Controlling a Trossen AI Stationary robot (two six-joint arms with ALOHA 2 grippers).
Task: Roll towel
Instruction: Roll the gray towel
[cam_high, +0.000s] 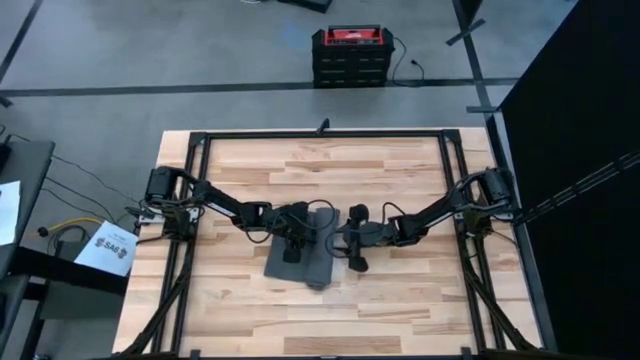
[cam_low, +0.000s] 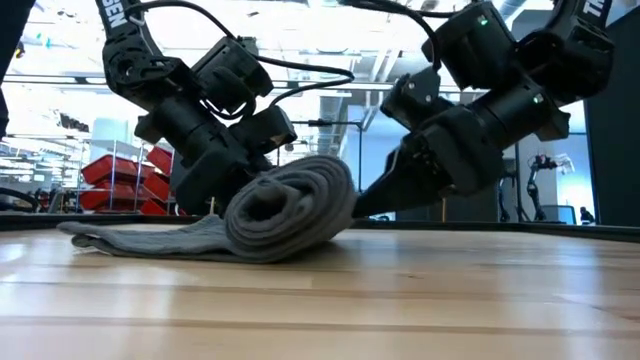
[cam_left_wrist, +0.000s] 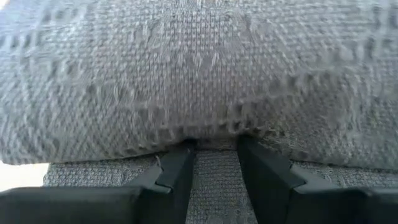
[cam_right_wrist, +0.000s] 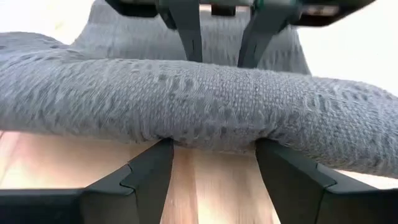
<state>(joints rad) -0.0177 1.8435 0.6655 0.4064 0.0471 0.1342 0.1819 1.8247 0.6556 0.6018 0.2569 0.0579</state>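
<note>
Grey towel roll sits between left claw and right claw.

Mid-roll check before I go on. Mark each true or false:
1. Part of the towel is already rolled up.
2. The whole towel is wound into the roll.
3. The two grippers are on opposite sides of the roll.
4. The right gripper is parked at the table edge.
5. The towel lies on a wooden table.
1. True. The towel shows a spiral roll end in the low view.
2. False. A flat tail is not rolled yet and lies on the table.
3. True. The left gripper and the right gripper face each other across the roll.
4. False. It is at the roll, fingers spread against it.
5. True.
</note>
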